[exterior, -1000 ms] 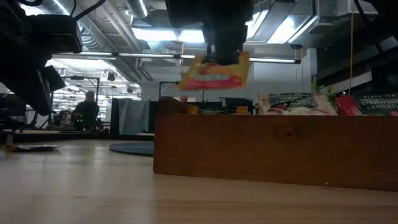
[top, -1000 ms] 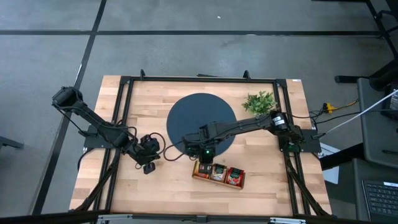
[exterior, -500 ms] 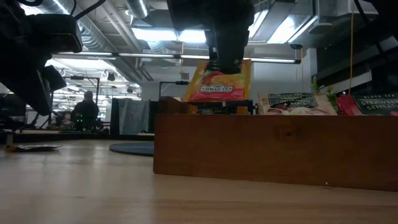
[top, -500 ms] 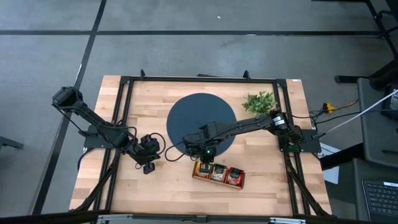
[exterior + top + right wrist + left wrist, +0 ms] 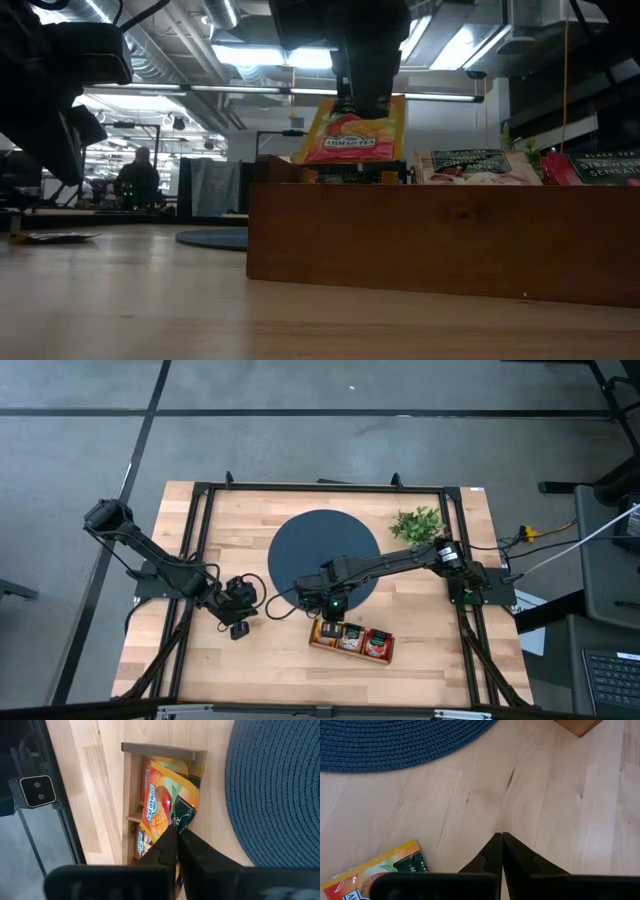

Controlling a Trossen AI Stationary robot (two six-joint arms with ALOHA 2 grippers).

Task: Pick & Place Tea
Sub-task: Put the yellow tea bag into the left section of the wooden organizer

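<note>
We see the right gripper pinching an orange tea packet over the tray's end compartment.

The wooden tabletop sits in a black frame on a grey floor. A round dark blue mat lies near its centre, with a small green plant beside the mat toward the right rear corner. The long wooden tray lies at the front edge of the mat, with packets showing in its compartments. The right arm reaches across the mat from the right side; its hand is directly above the tray's left end compartment. The left arm extends in from the left, its hand low over bare wood, left of the mat and well apart from the tray.
</note>
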